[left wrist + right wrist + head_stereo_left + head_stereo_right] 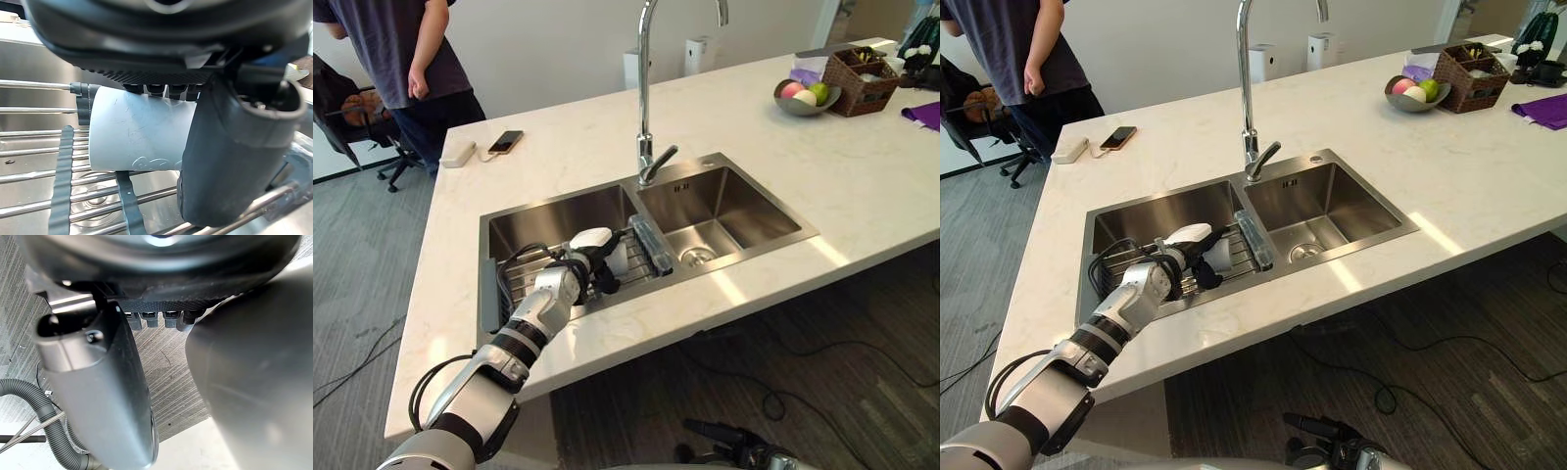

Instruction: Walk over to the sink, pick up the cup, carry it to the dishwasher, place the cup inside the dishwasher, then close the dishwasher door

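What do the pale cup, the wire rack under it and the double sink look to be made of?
Pale grey cup: probably plastic, matte, with fine scratches and a moulded relief near its edge. Wire rack: shiny metal rods, likely steel, with dark grey rubbery-looking strips across them. Double sink: brushed stainless steel, judging by its dull silver sheen and soft reflections.

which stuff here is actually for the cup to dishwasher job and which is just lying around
For the job:
- cup, lying on the wire rack in the sink
- left hand, at the cup

Just lying about:
- phone
- fruit bowl
- wicker basket
- purple cloth
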Tool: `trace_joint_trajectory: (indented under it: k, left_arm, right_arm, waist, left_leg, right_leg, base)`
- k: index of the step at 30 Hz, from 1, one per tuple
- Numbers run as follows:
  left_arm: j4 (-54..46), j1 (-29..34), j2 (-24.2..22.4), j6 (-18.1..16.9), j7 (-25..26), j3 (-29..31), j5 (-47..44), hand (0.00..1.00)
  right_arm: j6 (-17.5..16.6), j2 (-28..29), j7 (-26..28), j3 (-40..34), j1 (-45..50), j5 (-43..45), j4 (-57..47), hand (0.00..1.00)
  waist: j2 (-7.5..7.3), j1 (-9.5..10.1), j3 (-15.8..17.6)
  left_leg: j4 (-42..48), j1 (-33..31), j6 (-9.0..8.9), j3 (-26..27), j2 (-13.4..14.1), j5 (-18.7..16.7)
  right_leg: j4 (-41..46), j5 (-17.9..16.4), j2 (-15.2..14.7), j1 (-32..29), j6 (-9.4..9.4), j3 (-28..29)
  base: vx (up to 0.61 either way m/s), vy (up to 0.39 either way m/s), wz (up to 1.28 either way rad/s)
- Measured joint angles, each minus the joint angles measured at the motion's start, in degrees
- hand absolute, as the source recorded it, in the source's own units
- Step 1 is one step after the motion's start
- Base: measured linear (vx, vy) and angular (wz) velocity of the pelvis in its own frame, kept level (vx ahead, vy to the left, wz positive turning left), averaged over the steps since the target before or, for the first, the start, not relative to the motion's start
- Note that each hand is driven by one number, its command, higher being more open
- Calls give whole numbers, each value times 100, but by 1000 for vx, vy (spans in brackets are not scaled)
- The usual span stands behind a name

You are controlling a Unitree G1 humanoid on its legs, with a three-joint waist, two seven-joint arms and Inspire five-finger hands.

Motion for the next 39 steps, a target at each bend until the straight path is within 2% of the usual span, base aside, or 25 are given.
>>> trace_joint_trajectory:
  k: [2, 3, 8, 11, 13, 20, 22, 27, 30, 34, 38, 39]
  left_arm:
    - [151, -120, 0, 95, -141, 16, 55, 100]
    - [170, -134, -2, 106, -164, 32, 56, 0]
    - [443, -291, -59, 114, -432, 217, 287, 0]
    - [826, -420, -126, 74, -371, 226, 392, 0]
    - [892, -419, -133, 17, -190, 238, 396, 0]
    - [1197, -193, -129, -897, 1004, 228, 186, 0]
    - [1046, -60, -116, -1069, 1285, 227, 62, 0]
    - [-298, 564, -29, -1492, 1932, 228, -549, 0]
    - [-1301, 975, 23, -1771, 2343, 461, -932, 0]
    - [-2061, 1440, -8, -2077, 2406, 858, -2095, 0]
    - [-2719, 2097, -91, -2184, 2359, 1584, -3983, 0]
    - [-3054, 2388, -278, -2179, 2167, 1887, -4904, 0]
  right_arm:
    - [53, -36, 12, 31, 34, -112, 1, 100]
    - [58, -41, 14, 31, 44, -122, 1, 100]
    - [106, -114, 31, 30, 215, -193, 1, 100]
    - [104, -111, 39, 30, 207, -196, -4, 100]
    - [100, -109, 43, 30, 211, -196, -10, 100]
    - [-3, -110, 70, 29, 221, -205, 9, 100]
    - [-74, -111, 81, 29, 234, -205, 14, 100]
    - [-347, -120, 81, 31, 350, -192, 40, 100]
    - [-481, -141, 58, 35, 418, -184, 106, 100]
    - [-493, -193, 40, 122, 441, -182, 157, 100]
    - [-490, -206, 40, 159, 430, -145, 236, 100]
    - [-490, -206, 41, 156, 436, -93, 272, 100]
  waist:
    - [0, -39, 0]
    - [0, -43, 0]
    - [0, -60, -1]
    - [3, -109, -1]
    - [2, -117, 0]
    - [7, -103, 34]
    - [15, -78, 53]
    - [24, 36, 65]
    - [-1, 241, 82]
    - [-67, 459, 124]
    - [-138, 623, 155]
    - [-163, 701, 145]
  left_leg:
    - [-1, 5, -1, 6, 2, -1]
    - [-1, 5, -2, 8, 2, -1]
    - [-2, 45, -20, 79, 27, -12]
    - [-1, 53, -25, 103, 34, -16]
    - [-1, 54, -33, 120, 42, -21]
    - [23, 43, -54, 122, 61, -35]
    - [24, 24, -53, 87, 60, -33]
    - [26, -59, -26, -178, 53, 13]
    - [27, -57, -6, -359, 49, 58]
    - [4, -28, 25, -643, 32, 108]
    - [-2, -74, 35, -846, 12, 157]
    - [-2, -111, 29, -894, 6, 153]
  right_leg:
    - [-1, 0, 2, 3, 0, 1]
    - [-1, 0, 3, 3, 0, 2]
    - [-10, 2, 42, 9, -2, 58]
    - [-18, 5, 56, 3, -7, 87]
    - [-19, 6, 67, -3, -8, 102]
    - [0, 9, 86, -13, -7, 101]
    - [2, 8, 77, -14, -7, 68]
    - [5, -4, 18, 27, 7, -198]
    - [6, -24, -17, 118, 21, -362]
    - [27, -95, -75, 265, -17, -636]
    - [28, -153, -120, 313, -13, -830]
    - [8, -153, -133, 312, -12, -870]
  base:
    - [-30, -11, 0]
    - [-29, -12, -3]
    - [-25, -16, -6]
    - [-26, -18, -5]
    - [-19, -16, -5]
    - [-7, -10, 0]
    - [-9, -6, 8]
    - [-22, -8, 26]
    - [-51, -11, 33]
    - [-69, -8, 37]
    - [-58, -12, 24]
    - [-12, -8, 17]
